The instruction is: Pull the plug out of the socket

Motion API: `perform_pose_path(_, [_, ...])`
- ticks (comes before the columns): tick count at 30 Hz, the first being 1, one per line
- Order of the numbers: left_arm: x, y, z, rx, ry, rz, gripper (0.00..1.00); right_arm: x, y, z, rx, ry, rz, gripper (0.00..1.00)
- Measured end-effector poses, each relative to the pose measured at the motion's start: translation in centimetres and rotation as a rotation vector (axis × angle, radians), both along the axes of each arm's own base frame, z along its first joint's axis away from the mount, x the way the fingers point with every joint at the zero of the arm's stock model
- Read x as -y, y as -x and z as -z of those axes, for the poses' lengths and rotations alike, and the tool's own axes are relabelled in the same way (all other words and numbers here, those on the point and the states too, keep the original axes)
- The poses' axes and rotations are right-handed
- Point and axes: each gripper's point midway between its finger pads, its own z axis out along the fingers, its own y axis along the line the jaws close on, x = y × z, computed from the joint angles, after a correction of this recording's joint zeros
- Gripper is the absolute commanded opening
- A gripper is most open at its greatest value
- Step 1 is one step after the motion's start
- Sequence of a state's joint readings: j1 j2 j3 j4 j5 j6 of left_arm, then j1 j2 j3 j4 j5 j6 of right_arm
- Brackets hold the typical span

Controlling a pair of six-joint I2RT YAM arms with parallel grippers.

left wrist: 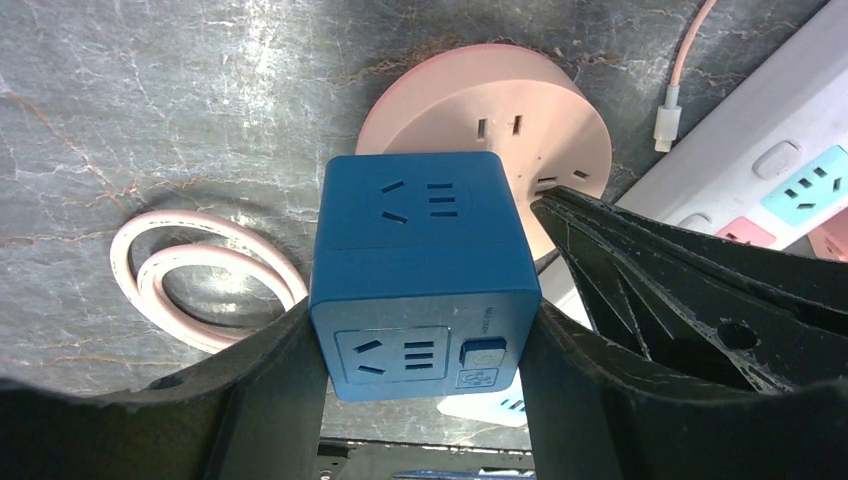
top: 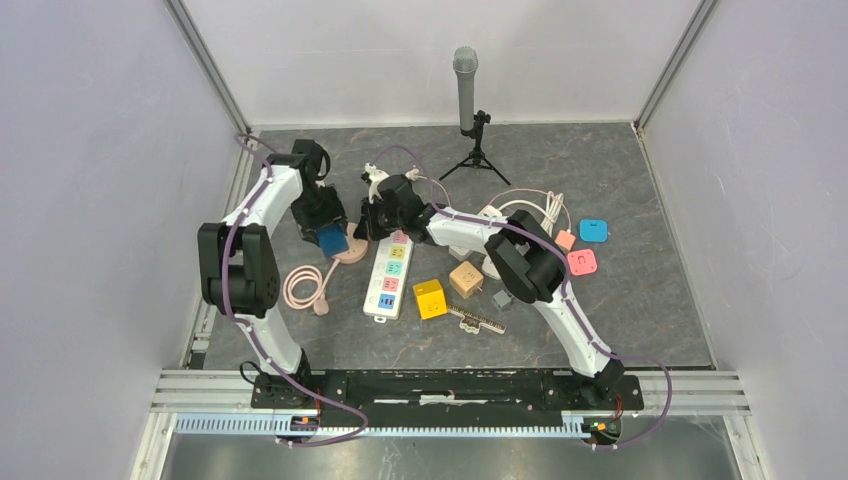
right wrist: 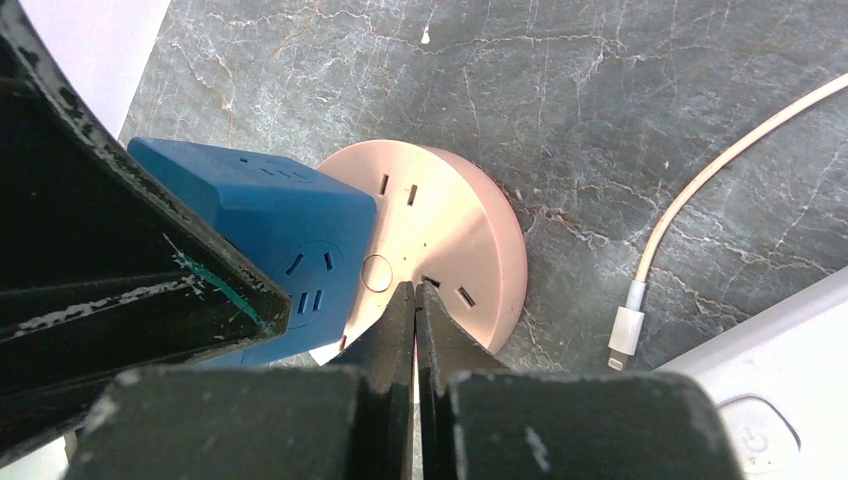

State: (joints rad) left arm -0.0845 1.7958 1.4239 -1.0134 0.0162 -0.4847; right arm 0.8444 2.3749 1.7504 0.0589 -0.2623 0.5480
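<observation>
blue plug tight between left jaws; right jaws together

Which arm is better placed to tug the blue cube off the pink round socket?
Left: the left pincer is clamped on both sides of the blue cube. The right pincer is shut, with its tips at the pink round socket, seemingly steadying it.

Your way to the pink round socket is tight: the blue cube crowds its upper left, the white power strip its right, coiled cable lower left. Bare table opens upper right.
</observation>
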Motion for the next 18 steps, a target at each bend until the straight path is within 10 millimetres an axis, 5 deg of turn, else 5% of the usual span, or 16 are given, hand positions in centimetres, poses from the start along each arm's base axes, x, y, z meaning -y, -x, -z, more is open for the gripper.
perform_pose_path(18, [0.26,-0.29,0.48,-0.002,0.009,0.003,0.12,-0.13,-0.20,0.01,0.013,0.045,0.016,0.00])
